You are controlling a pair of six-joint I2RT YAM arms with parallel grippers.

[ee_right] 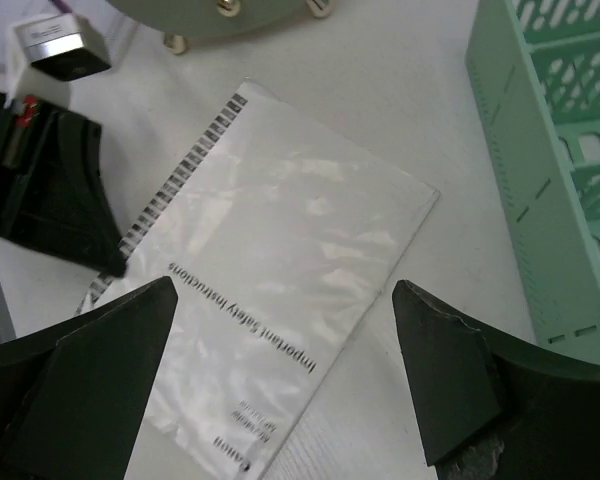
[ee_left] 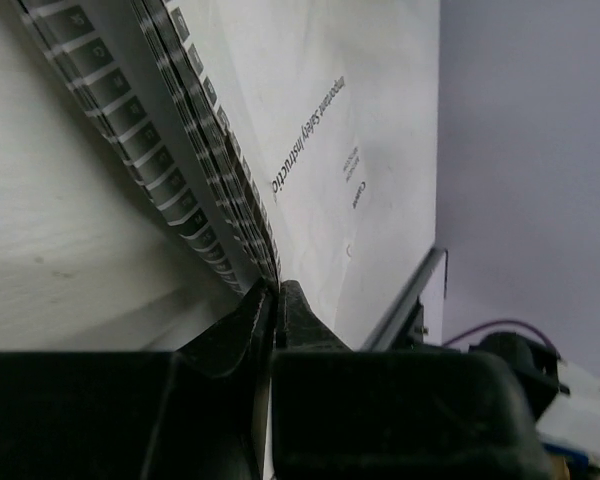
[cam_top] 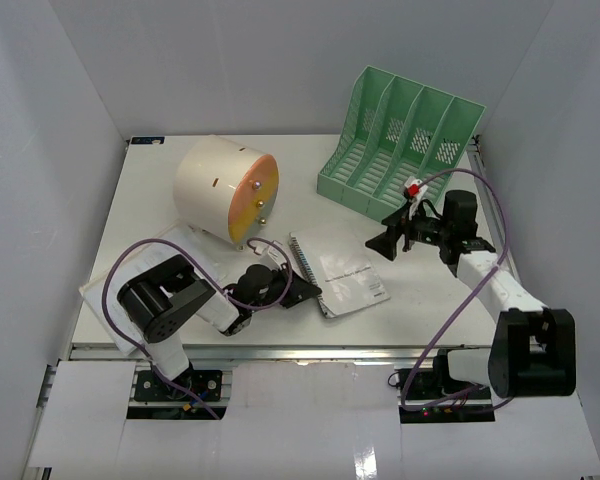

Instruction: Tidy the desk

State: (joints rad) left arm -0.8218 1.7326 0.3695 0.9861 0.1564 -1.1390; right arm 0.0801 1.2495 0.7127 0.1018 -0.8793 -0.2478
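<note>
L gripper (ee_left: 276, 300) clamped on booklet (cam_top: 348, 275) bound edge, near desk (cam_top: 430, 295) ctr, R gripper (cam_top: 388, 243) jaws spread wide, hovering at booklet's 2 o'clock, mint rack (cam_top: 400, 135) beyond

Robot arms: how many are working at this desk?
2. The left arm sits near left, reaching to the booklet; the right arm sits near right, by the green rack. None seems hidden.

Bare desk (cam_top: 302, 208) between drum box (cam_top: 223, 190) and file rack (cam_top: 400, 142); booklet (cam_top: 346, 272) nearer the front.
</note>
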